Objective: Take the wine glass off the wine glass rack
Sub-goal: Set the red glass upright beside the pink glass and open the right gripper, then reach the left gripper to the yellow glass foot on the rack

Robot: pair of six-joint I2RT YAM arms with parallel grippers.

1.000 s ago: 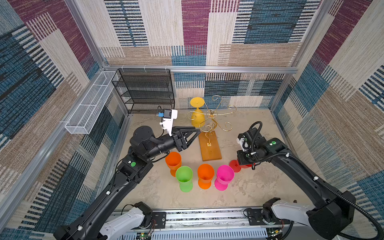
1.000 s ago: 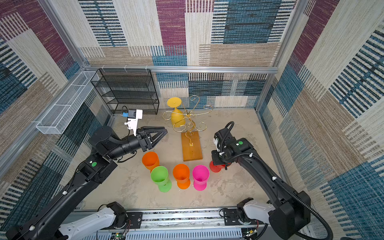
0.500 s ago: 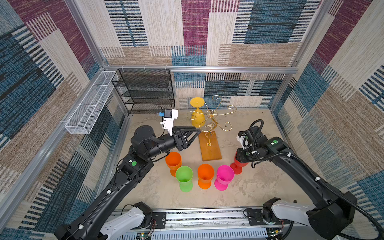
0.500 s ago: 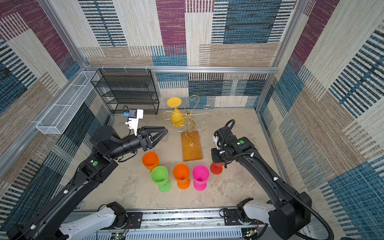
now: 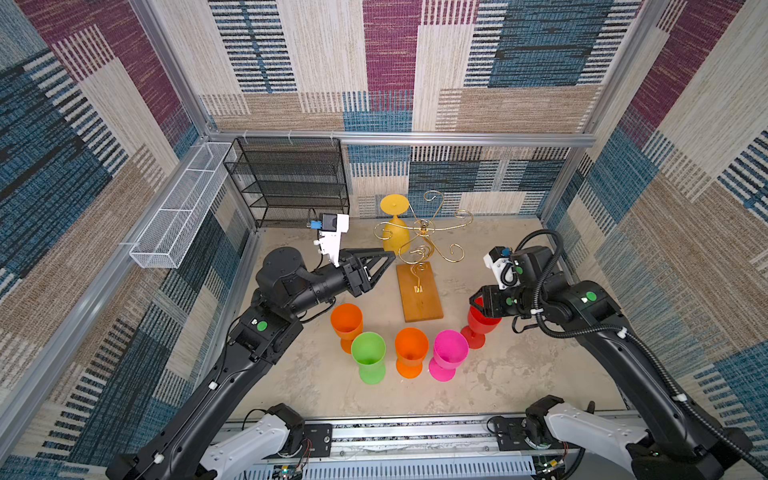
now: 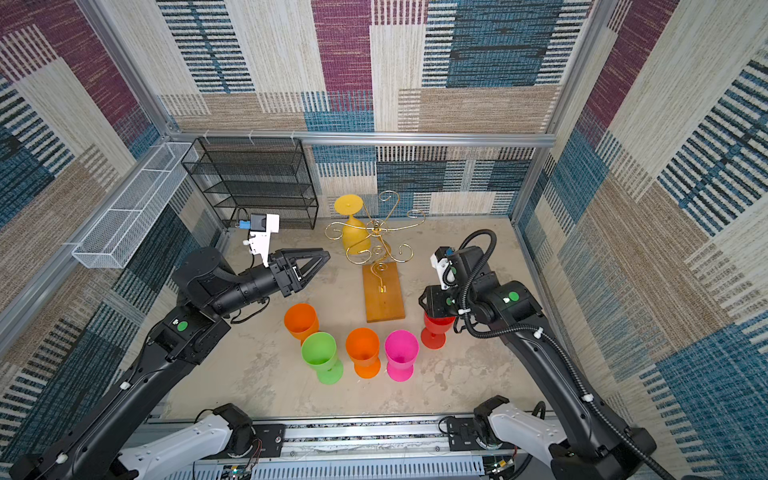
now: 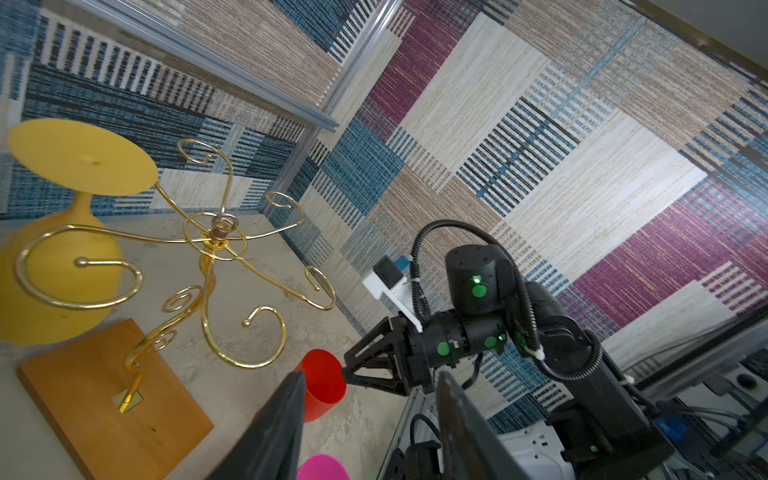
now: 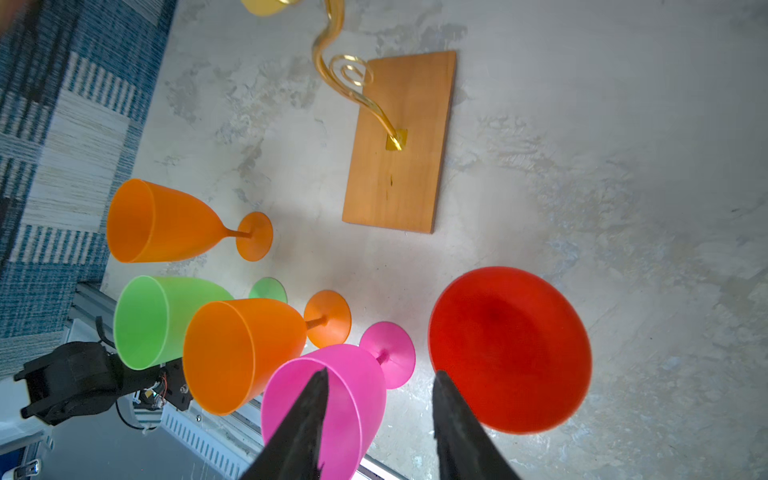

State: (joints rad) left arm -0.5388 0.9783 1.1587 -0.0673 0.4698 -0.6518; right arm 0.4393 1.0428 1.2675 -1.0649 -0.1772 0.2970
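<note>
Probably a robotics lab test cell: walled with patterned fabric panels (image 5: 390,62) on aluminium framing (image 5: 415,139), left arm (image 5: 216,374) and right arm (image 5: 623,353) bolted to a front rail (image 5: 415,434).

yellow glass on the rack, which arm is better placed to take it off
Left. The left gripper is open, empty, and points at the yellow glass hanging on its side of the wine glass rack. The right gripper sits across the rack, at the red glass.

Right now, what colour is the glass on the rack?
Yellow; the glass shows best in the left wrist view.
</note>
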